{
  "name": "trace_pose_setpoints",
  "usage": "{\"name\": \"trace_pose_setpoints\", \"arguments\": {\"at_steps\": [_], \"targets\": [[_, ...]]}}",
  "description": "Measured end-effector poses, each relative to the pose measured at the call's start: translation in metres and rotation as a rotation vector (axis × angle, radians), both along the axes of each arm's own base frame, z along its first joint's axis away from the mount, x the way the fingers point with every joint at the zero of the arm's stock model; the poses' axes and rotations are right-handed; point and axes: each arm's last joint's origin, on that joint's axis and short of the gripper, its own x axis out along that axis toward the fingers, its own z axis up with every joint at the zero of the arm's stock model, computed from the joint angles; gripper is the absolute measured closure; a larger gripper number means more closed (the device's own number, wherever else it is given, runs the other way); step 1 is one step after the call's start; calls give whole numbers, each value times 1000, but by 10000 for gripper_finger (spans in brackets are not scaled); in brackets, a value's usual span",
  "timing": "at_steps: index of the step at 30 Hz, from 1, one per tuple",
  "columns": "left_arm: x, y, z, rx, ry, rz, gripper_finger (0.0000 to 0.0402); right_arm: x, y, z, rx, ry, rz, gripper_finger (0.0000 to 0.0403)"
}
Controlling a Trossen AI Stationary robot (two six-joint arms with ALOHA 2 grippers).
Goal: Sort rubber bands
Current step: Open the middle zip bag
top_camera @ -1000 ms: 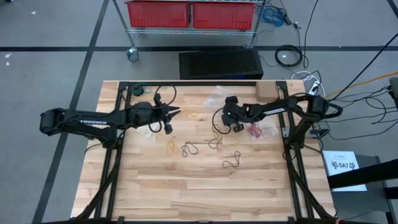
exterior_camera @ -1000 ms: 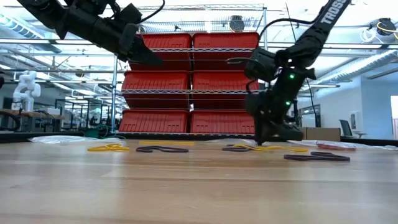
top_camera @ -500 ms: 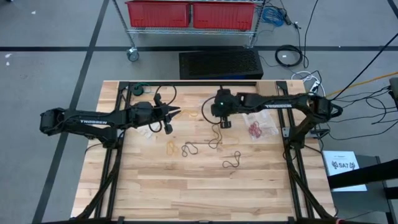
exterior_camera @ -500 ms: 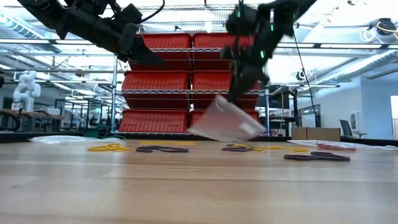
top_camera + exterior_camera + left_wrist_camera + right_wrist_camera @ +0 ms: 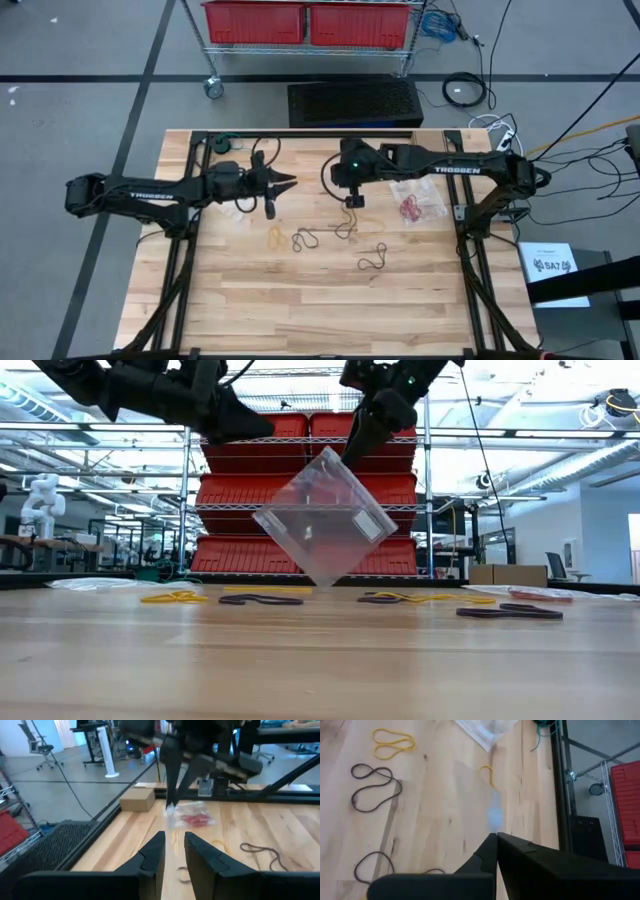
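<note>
Overhead, left to right:
Left gripper (image 5: 283, 184): raised, fingers slightly apart, holding nothing.
Right gripper (image 5: 352, 448): raised mid-table, pinched together on clear bag (image 5: 322, 518).
Rubber bands (image 5: 318, 238): loose on table (image 5: 300, 310), nearer than both grippers.

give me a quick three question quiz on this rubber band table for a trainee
1. True or false: the right gripper holds a clear bag up off the table.
2. What colour are the bands in the bag lying by the right arm's base? A red, B green, C blue.
3. The left gripper hangs ____ the table.

Key: 1 true; 2 A; 3 above.
</note>
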Motion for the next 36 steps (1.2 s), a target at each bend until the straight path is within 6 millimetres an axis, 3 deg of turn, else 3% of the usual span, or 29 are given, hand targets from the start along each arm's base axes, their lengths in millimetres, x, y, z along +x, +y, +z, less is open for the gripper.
{"name": "trace_pose_setpoints", "arguments": {"at_steps": [9, 16, 20, 24, 28, 32, 36], "targets": [[31, 5, -6, -94, 56, -16, 228, 1, 0, 0, 8, -10, -12, 403], [35, 6, -3, -91, 61, -16, 219, -7, 3, -10, 88, 89, 16, 403], [22, 4, 6, -87, 73, -2, 219, -13, 12, -34, 186, 150, 86, 401], [8, 2, 16, -86, 83, 24, 219, -21, 24, -76, 185, 194, 153, 402], [1, 1, 21, -85, 79, 26, 219, -24, 41, -110, 139, 118, 204, 394], [0, 0, 20, -92, 94, 29, 219, -28, 60, -126, 46, 69, 243, 362], [1, 1, 18, -94, 100, 34, 219, -30, 63, -137, -34, 87, 203, 317]]}}
